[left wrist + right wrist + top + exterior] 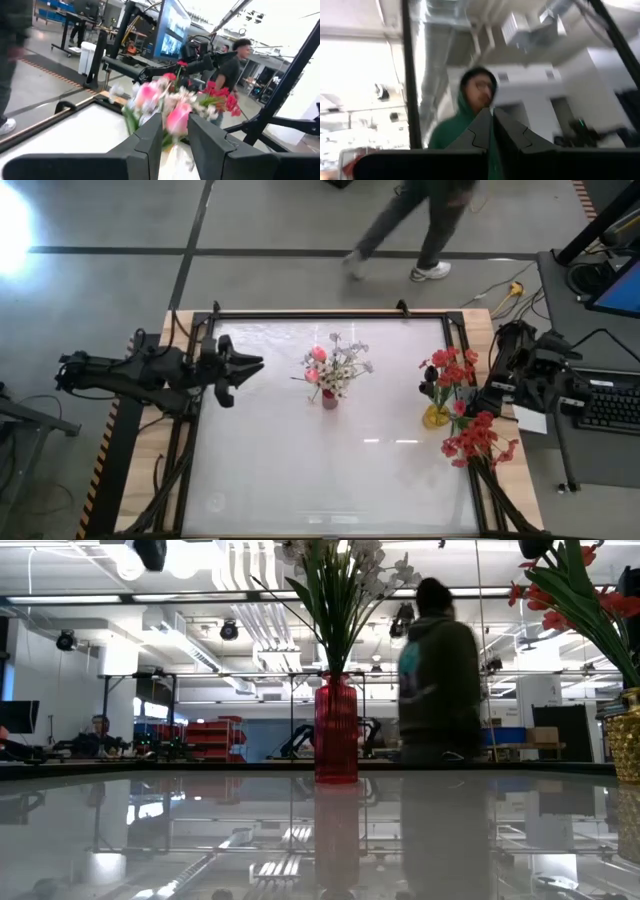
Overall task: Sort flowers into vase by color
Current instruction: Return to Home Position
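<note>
Well, my left gripper (242,375) hangs over the left edge of the table (300,470), its two fingers parted with nothing between them, aimed across at the middle. My right gripper (492,114) is tucked off the table's right side, jaws pressed together and empty, tilted up toward the ceiling.

The red vase (329,398) stands upright at mid-table. It holds the pink rosebuds (318,356) and the sprays of tiny white blossoms (352,366); in the low view their green stems rise straight from the neck and fan outward at the top.

The yellow vase (436,418) stands near the right edge, well apart from the red one. A bunch of red blooms (452,368) sits in it, stems leaning rather than plumb, heads toward the far side.

A second red bunch (478,438) shows just beside the yellow vase at the right rim, heads away from the vase. It seems to lie flat, though I cannot tell for certain.

A person (420,220) walks on the floor beyond the far edge.
</note>
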Action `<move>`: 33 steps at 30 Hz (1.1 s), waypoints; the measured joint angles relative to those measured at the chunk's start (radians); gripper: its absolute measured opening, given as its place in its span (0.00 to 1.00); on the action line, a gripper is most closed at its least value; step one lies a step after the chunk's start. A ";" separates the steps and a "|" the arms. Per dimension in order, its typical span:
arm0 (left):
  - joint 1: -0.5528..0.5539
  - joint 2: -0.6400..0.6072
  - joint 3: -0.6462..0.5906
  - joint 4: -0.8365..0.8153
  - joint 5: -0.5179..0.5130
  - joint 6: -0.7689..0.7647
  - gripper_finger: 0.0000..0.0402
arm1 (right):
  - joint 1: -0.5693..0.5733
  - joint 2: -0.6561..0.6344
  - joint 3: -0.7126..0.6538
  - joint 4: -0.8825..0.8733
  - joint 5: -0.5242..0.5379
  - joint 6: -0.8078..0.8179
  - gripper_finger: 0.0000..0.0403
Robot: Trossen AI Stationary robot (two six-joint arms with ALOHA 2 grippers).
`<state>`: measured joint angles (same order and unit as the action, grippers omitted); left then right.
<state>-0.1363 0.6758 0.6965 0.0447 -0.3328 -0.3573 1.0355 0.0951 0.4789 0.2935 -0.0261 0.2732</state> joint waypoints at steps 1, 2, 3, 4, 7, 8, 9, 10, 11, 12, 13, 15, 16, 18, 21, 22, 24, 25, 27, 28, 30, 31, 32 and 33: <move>0.001 -0.028 -0.032 0.008 -0.001 -0.003 0.20 | 0.000 -0.015 -0.023 0.032 0.000 -0.004 0.03; 0.001 -0.053 -0.060 0.019 -0.007 -0.003 0.20 | 0.000 -0.031 -0.048 0.057 0.000 -0.008 0.03; 0.001 -0.079 -0.084 0.029 -0.019 -0.004 0.20 | 0.000 -0.049 -0.074 0.084 0.000 -0.014 0.03; 0.001 -0.106 -0.107 0.034 -0.027 -0.003 0.20 | 0.000 -0.066 -0.100 0.120 0.002 -0.023 0.03; 0.001 -0.180 -0.180 0.033 -0.054 -0.004 0.20 | 0.000 -0.093 -0.172 0.250 -0.011 -0.039 0.03; 0.001 -0.203 -0.202 0.032 -0.065 -0.004 0.20 | 0.000 -0.090 -0.187 0.285 -0.031 -0.043 0.03; 0.001 -0.224 -0.224 0.031 -0.072 -0.004 0.20 | 0.000 -0.089 -0.202 0.323 -0.048 -0.044 0.03; 0.001 -0.248 -0.246 0.031 -0.080 -0.003 0.20 | 0.000 -0.091 -0.222 0.353 -0.053 -0.046 0.03; 0.001 -0.270 -0.267 0.030 -0.088 -0.003 0.20 | 0.000 -0.093 -0.239 0.394 -0.053 -0.046 0.03; 0.001 -0.289 -0.288 0.031 -0.093 -0.002 0.20 | 0.000 -0.092 -0.261 0.430 -0.053 -0.046 0.03; 0.001 -0.307 -0.306 0.032 -0.101 -0.003 0.20 | 0.000 -0.092 -0.287 0.470 -0.049 -0.046 0.03; 0.001 -0.339 -0.343 0.032 -0.107 -0.004 0.20 | 0.000 -0.093 -0.345 0.570 -0.048 -0.036 0.03; 0.001 -0.354 -0.359 0.031 -0.107 -0.004 0.20 | 0.000 -0.093 -0.378 0.636 -0.046 -0.030 0.03; 0.001 -0.379 -0.386 0.032 -0.107 -0.004 0.20 | 0.000 -0.092 -0.456 0.788 -0.027 -0.019 0.03; 0.001 -0.410 -0.410 0.034 -0.107 -0.008 0.20 | 0.000 -0.092 -0.458 0.832 -0.007 -0.027 0.03; 0.001 -0.418 -0.416 0.034 -0.108 -0.011 0.20 | 0.000 -0.093 -0.459 0.852 -0.003 -0.035 0.03; 0.001 -0.431 -0.421 0.033 -0.107 -0.011 0.20 | 0.000 -0.093 -0.468 0.913 0.003 -0.060 0.03; 0.001 -0.439 -0.423 0.030 -0.107 -0.011 0.20 | 0.000 -0.093 -0.468 0.918 -0.004 -0.072 0.03; 0.001 -0.447 -0.425 0.018 -0.107 -0.011 0.20 | 0.000 -0.092 -0.468 0.895 -0.052 -0.081 0.03; 0.001 -0.451 -0.425 0.012 -0.107 -0.008 0.20 | 0.000 -0.092 -0.468 0.870 -0.067 -0.084 0.03; 0.001 -0.458 -0.425 -0.011 -0.118 0.036 0.20 | 0.000 -0.093 -0.468 0.835 -0.067 -0.093 0.03; 0.000 -0.458 -0.425 -0.022 -0.139 0.074 0.20 | 0.000 -0.092 -0.468 0.823 -0.054 -0.104 0.03; 0.000 -0.457 -0.426 -0.031 -0.164 0.117 0.20 | 0.000 -0.090 -0.468 0.810 -0.045 -0.113 0.03; 0.000 -0.454 -0.426 -0.034 -0.185 0.145 0.20 | 0.000 -0.088 -0.468 0.802 -0.034 -0.126 0.03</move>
<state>-0.1364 0.2214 0.2707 0.0103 -0.5173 -0.2120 1.0359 0.0070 0.0105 1.0955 -0.0596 0.1469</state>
